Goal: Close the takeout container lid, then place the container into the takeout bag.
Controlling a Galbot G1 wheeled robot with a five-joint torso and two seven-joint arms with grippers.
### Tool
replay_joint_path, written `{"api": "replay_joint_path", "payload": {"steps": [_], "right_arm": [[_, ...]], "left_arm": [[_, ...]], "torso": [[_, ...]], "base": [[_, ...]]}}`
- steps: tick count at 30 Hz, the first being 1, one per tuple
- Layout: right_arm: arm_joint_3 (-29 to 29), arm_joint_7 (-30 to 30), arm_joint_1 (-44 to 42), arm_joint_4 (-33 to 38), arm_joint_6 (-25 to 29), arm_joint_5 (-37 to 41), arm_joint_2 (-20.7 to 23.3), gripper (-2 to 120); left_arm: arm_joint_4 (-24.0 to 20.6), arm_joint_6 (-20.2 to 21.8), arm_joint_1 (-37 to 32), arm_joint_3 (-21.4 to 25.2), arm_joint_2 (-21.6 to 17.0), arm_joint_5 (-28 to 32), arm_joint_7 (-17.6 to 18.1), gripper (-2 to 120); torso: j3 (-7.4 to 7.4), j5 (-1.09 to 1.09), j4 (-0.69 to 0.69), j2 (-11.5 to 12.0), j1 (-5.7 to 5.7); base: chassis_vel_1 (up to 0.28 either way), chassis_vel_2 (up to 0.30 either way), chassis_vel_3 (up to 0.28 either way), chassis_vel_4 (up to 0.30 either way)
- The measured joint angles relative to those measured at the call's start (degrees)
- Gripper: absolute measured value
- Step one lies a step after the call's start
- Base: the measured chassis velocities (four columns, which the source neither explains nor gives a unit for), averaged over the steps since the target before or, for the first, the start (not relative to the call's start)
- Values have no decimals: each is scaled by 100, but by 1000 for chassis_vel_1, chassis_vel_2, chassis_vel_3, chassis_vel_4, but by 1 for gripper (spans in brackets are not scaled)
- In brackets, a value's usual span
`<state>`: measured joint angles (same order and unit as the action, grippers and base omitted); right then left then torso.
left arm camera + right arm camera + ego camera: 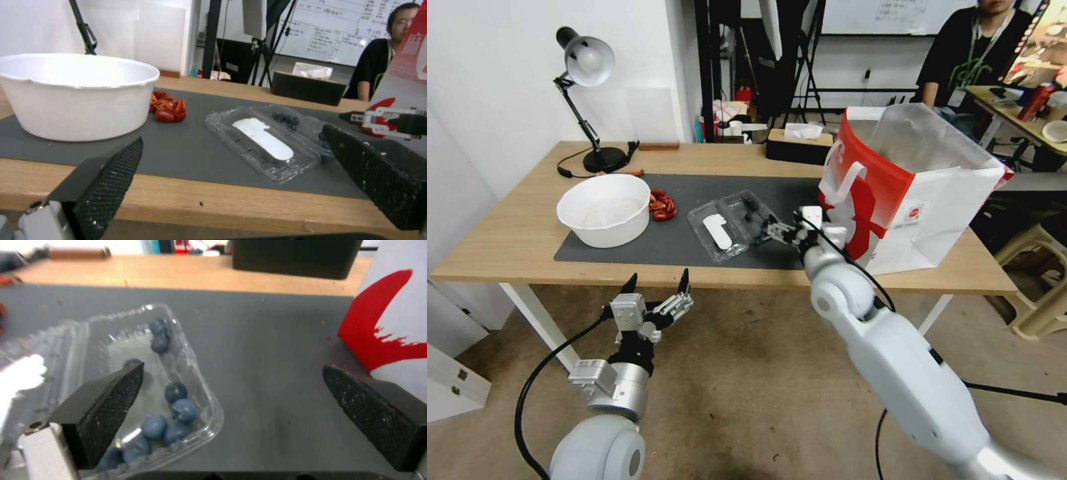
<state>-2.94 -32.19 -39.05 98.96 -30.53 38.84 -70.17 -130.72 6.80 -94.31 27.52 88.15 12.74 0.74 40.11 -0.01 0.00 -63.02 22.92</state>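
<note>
The container (749,210) lies open on the dark mat, a few blueberries (178,406) in its shallow clear tray (133,350). The takeout container lid (717,233), with its white oblong label (262,140), is folded flat to the left of the tray. My right gripper (775,230) hovers open at the tray's bag-side edge; one finger (106,400) is over the tray, the other over the mat. The red-and-white takeout bag (914,187) stands open at the right. My left gripper (657,290) hangs open in front of the table's front edge, apart from everything.
A big white bowl (604,208) sits on the mat's left end, with red scraps (662,205) beside it. A desk lamp (587,67) and a dark tissue box (799,143) stand at the back. The bag's side (391,316) is close to my right gripper.
</note>
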Motion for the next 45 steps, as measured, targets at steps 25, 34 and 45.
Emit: {"api": "replay_joint_path", "payload": {"steps": [25,34,45], "right_arm": [[172,-667,280,-339,-1082,548,-307,100],[250,-770,260,-338,-1134,671,-340,100],[324,-904,142,-175,-1140,815,-310,100]], "left_arm": [[90,-85,14,34,-47,22,63,100],[119,-143,13,35,-50,20,69,100],[176,-209,27,25,-62,18,90,100]], "torso": [[-1,1,0,0,0],[0,1,0,0,-1],[0,1,0,-1,0]], "base": [[0,0,0,0],[0,0,0,0],[0,0,0,0]]}}
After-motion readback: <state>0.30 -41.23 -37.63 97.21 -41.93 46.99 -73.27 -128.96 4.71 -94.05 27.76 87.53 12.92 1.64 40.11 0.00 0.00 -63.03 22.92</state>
